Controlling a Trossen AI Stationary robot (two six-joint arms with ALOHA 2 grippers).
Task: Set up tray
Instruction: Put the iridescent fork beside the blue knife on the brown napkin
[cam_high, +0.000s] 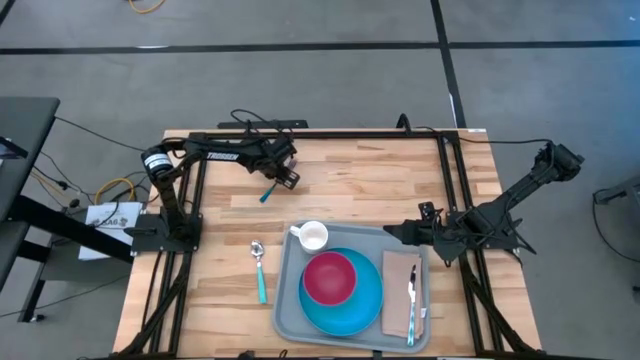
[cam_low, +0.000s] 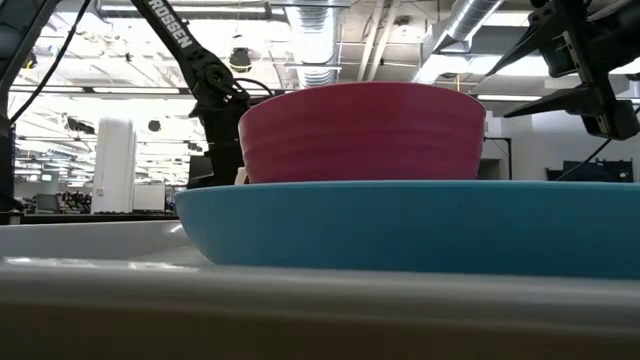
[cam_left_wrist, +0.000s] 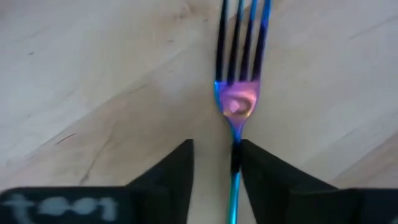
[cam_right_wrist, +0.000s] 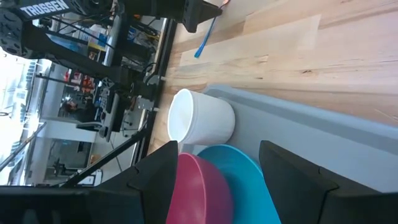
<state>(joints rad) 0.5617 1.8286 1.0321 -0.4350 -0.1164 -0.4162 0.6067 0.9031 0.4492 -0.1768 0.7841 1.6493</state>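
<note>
A fork (cam_left_wrist: 236, 99) with iridescent tines and a blue handle (cam_high: 267, 192) lies flat on the wooden table, on the far side of the light-grey tray (cam_high: 287, 318). My left gripper (cam_left_wrist: 214, 168) is down over it and open, one finger on each side of the fork's neck. The tray holds a blue plate (cam_high: 365, 300) with a red bowl (cam_high: 328, 277) on it, a white cup (cam_high: 312, 236) and a napkin (cam_high: 398, 290) with cutlery (cam_high: 411, 295) on top. My right gripper (cam_right_wrist: 217, 186) waits open above the tray's far right corner. My left gripper stands astride the fork's neck (cam_left_wrist: 236, 149), just behind the tines, coming from above and slanting down, with the fingers across the fork. One finger (cam_left_wrist: 258, 171) is right beside the neck; I cannot tell whether it touches. The other finger (cam_left_wrist: 177, 171) is clear. The fork lies flat on the table.
A spoon (cam_high: 259, 268) with a teal handle lies on the table just left of the tray. Black frame rails (cam_high: 300, 135) run along the table's far, left and right sides. Bare wood lies between the fork and the tray.
</note>
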